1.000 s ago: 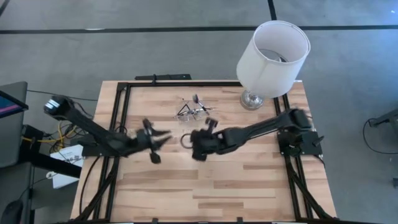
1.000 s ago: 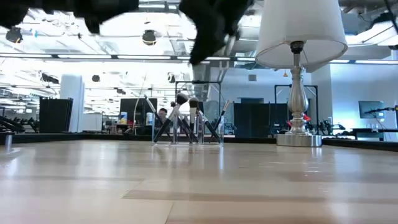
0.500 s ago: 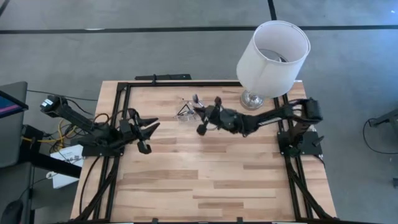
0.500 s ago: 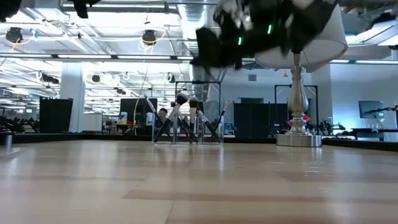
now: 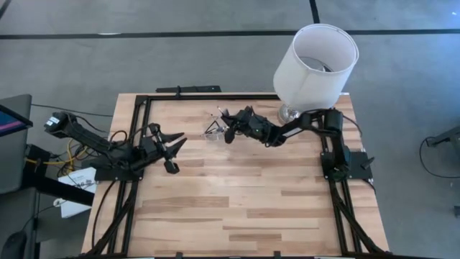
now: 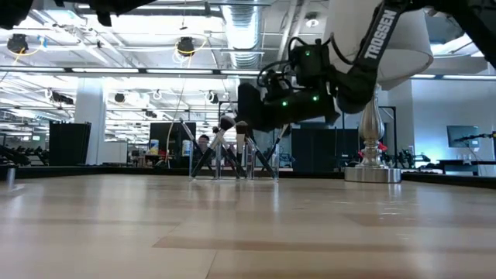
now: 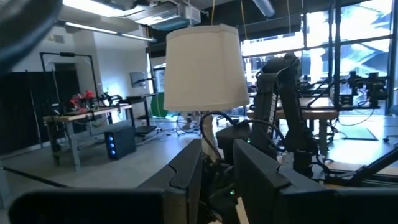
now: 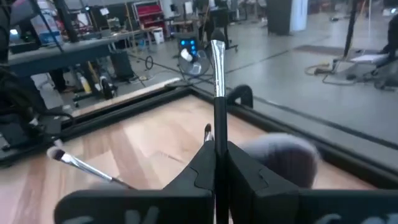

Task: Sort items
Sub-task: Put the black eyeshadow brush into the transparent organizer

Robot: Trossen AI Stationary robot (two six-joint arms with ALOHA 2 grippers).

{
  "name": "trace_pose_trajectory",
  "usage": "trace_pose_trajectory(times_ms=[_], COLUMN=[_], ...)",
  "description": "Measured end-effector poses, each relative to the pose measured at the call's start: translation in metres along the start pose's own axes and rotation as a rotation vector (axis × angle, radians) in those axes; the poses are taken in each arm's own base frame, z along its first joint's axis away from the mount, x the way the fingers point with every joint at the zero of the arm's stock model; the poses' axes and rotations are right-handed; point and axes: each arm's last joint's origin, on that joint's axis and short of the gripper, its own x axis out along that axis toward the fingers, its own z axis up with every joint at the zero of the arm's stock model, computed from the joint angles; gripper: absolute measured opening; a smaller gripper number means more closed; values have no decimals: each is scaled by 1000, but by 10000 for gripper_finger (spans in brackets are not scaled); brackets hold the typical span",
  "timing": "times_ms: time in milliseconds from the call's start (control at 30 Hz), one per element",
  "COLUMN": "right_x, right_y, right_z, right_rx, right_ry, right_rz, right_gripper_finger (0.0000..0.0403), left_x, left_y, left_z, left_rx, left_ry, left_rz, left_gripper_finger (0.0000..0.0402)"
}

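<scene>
Right gripper (image 5: 228, 126) reaching, from above, over the clear container (image 5: 215, 130) at the far middle of the tabletop (image 5: 237, 201), with the left gripper (image 5: 171, 144) waiting spread and empty near the left edge. Hanging, well above the table, just above the makeup brushes (image 6: 232, 147) standing fanned in that container beside the lamp (image 6: 372, 93). Pinching, in the right wrist view, one slim brush (image 8: 216, 93) upright between pressed fingers (image 8: 199, 168), so probably delivering it now, and needing next a lowering into the container before release.

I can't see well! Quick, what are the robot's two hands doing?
Left hand: open, holding nothing.
Right hand: closed on a makeup brush.
</scene>
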Motion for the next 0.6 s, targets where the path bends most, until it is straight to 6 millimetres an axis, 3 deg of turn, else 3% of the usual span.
trace_pose_trajectory(times_ms=[300, 600], right_x=[0, -1], right_y=[-1, 3], right_z=[-1, -1], right_rx=[-93, -154], right_ry=[-1, 0], right_rz=[-29, -20], right_gripper_finger=[32, 32], left_x=[1, 1], left_y=[1, 1], left_z=[-1, -1], left_rx=[4, 4], left_ry=[3, 3], left_rz=[9, 8], left_gripper_finger=[90, 90])
